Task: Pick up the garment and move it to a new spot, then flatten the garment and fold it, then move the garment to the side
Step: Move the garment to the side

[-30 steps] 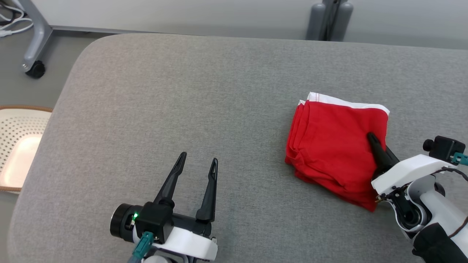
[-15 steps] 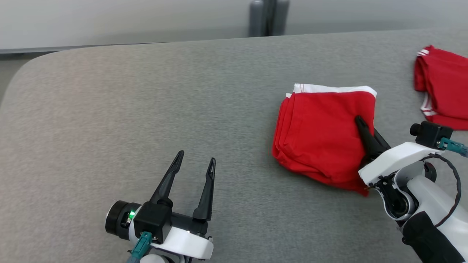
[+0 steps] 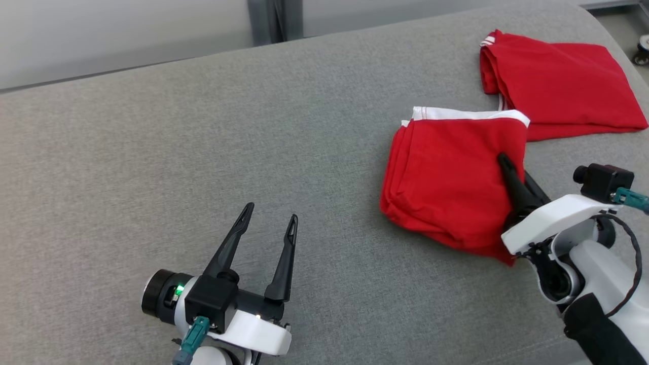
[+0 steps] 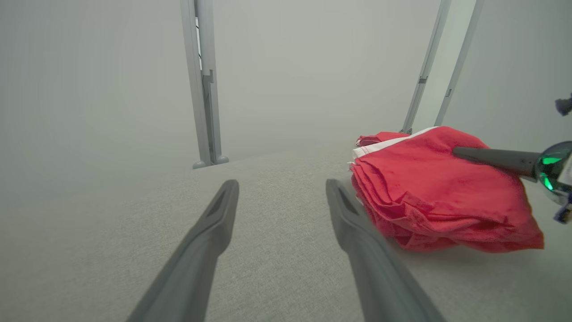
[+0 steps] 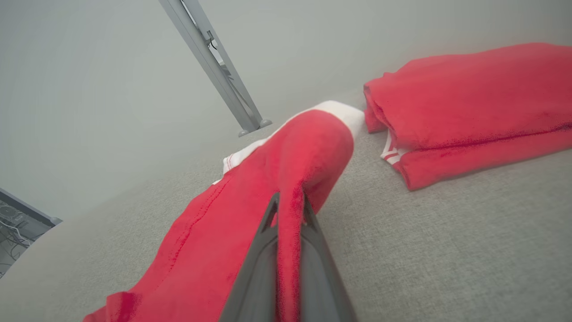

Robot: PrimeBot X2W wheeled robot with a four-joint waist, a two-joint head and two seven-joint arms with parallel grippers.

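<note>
**A narrow pinch on a thick fold: layers may slip or spill open**

The right gripper (image 3: 513, 171) has its two dark fingers pressed together on the near right edge of the folded red garment (image 3: 446, 187). The right wrist view shows a ridge of red cloth squeezed between them. The rest of the garment hangs above the grey padded surface (image 3: 203, 126), spreading ahead of those fingertips and to their left, with its white band at the far end. The left gripper (image 3: 271, 213) hovers well off to the left, its fingers spread and nothing between them.

The main risk is the grip itself. It looks like a bite on one raised fold, not on the whole stack. As the arm carries the garment on from here, the lower layers are likely to lag behind and the fold may open.

The padded cover looks coarse, so a low drag could bunch the trailing edge or roll it under.

A second red garment (image 3: 557, 86) lies just beyond the fingertips and to their right. I cannot tell whether it touches the white band. A sideways move in that direction could push into it and rumple both pieces.

With the left fingers so far away, nothing is there to steady the loose side if the stack starts to slide.
</note>
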